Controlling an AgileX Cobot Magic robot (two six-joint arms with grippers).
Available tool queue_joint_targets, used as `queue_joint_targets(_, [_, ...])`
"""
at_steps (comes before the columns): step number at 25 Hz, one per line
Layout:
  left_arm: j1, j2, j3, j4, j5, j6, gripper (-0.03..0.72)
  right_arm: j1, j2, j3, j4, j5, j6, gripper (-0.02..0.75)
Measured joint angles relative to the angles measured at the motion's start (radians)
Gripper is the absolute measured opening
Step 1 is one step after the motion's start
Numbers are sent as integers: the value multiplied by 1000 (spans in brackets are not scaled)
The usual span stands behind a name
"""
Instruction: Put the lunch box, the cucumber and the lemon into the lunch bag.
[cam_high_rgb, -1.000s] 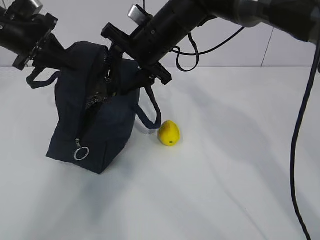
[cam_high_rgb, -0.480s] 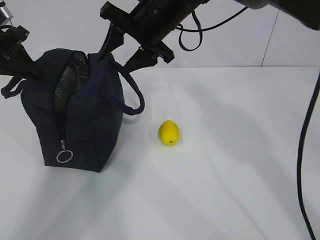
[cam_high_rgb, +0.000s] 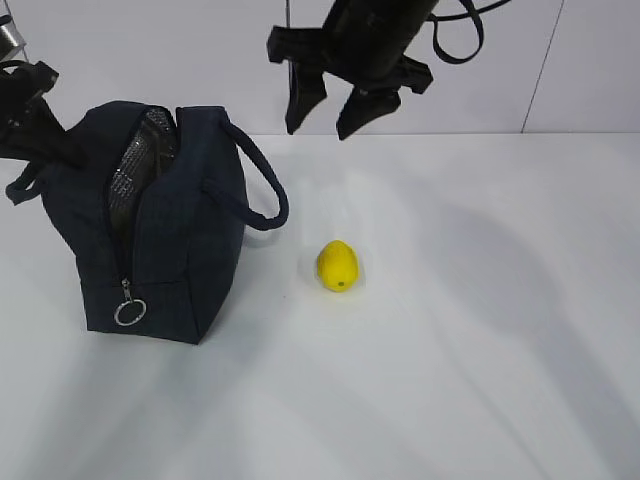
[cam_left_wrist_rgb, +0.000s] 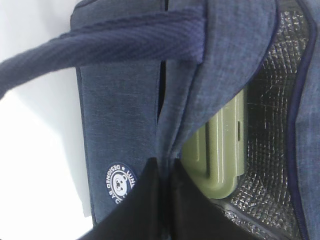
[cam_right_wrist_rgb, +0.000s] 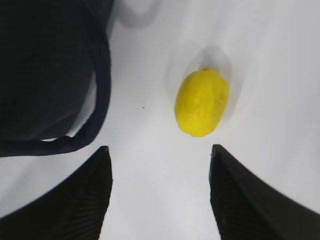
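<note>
The right end effector hangs wide open and empty above the small yellow lemon on the white bench, and should straddle it squarely, while the left end effector pinches the navy fabric lunch bag's rim, mouth open.

Both arms are matte black, the right gripper with ribbed black fingers and looping black cables.

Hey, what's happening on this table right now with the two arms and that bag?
The left gripper is pinching the fabric edge of the lunch bag at its opening, holding it open. The lunch box with its green lid is already inside against the silver lining. The right gripper hangs open and empty above the table, with the lemon lying below it beside the bag. No cucumber shows in these views.
</note>
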Motion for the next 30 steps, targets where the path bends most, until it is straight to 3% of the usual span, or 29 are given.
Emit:
queue_joint_targets(6, [2,0,0,2,0,0,-8,0,-9,135,-55,2,2,477])
queue_joint_targets(12, [2,0,0,4,0,0,-8,0,44,152,-140,2,79,477])
queue_joint_targets(30, [2,0,0,32,0,0,-8,2,173,152,-106,-12,176,536])
